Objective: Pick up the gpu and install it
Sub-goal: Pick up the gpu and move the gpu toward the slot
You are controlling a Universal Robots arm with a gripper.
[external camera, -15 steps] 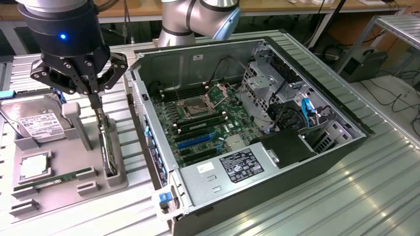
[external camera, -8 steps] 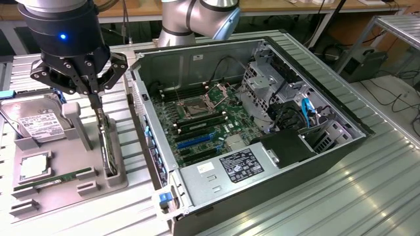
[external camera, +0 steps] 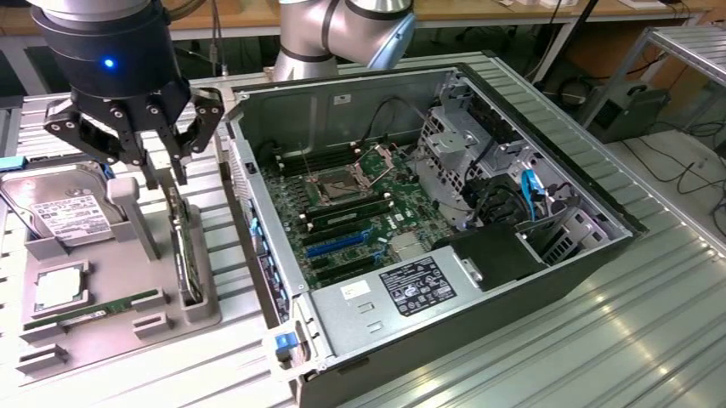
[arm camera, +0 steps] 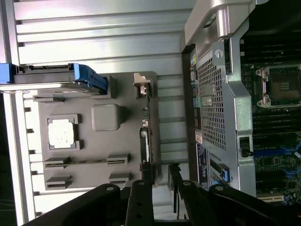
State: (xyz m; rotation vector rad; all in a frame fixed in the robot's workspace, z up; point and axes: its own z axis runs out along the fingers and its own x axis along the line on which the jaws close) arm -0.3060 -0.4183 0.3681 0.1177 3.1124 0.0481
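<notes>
An open computer case [external camera: 340, 98] lay on the ridged metal desk [external camera: 545, 361], its green circuit board [external camera: 354, 212] exposed. Beside it a grey tray [external camera: 119, 276] carried a white-labelled hard drive [external camera: 59, 208], a slim memory stick [external camera: 91, 313] and a square chip [external camera: 59, 291].

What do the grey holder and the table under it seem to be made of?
The grey holder looks like matte plastic: dull, even grey, with rounded moulded edges. The table looks like bare metal, probably aluminium: silvery ribbed slats with bright reflections.
</notes>
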